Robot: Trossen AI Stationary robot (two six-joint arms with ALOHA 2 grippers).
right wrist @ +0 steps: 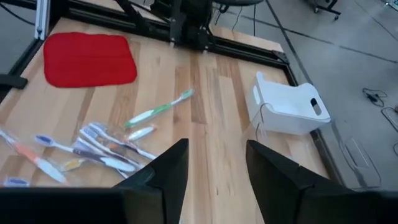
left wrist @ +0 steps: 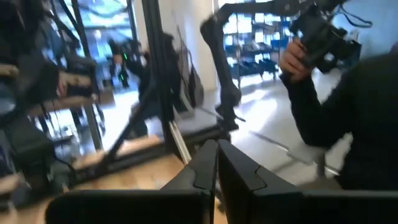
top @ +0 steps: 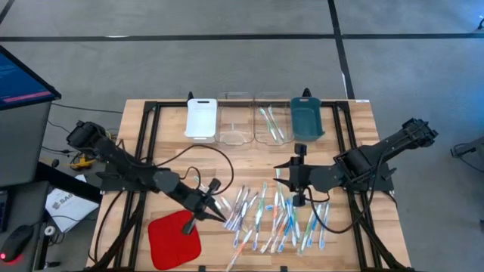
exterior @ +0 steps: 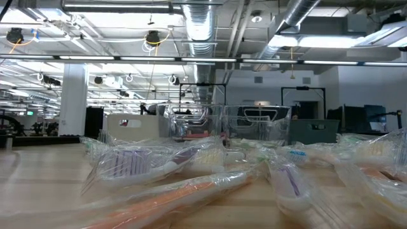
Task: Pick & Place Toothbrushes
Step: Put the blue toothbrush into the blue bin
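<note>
Several toothbrushes [top: 276, 215] in clear wrappers lie flat in a loose heap on the near middle of the wooden table, and fill the low view's foreground [exterior: 191, 172]. Two green ones [top: 270, 121] lie in a clear tray at the far edge. My left gripper [top: 215, 202] hovers at the heap's left edge, beside the red pad [top: 174, 238]; its fingers [left wrist: 214, 177] are shut and point level into the room. My right gripper [top: 286, 180] is open [right wrist: 216, 168] over the heap's far side, above bare wood, with a lone green toothbrush [right wrist: 158, 111] ahead of it.
Four trays stand in a row at the far edge: white [top: 201, 119], clear [top: 236, 121], clear [top: 261, 134], teal [top: 306, 117]. The white tray [right wrist: 286, 109] also shows in the right wrist view. A person holding the handle of a black control arm stands beyond the table. A black frame borders the table.
</note>
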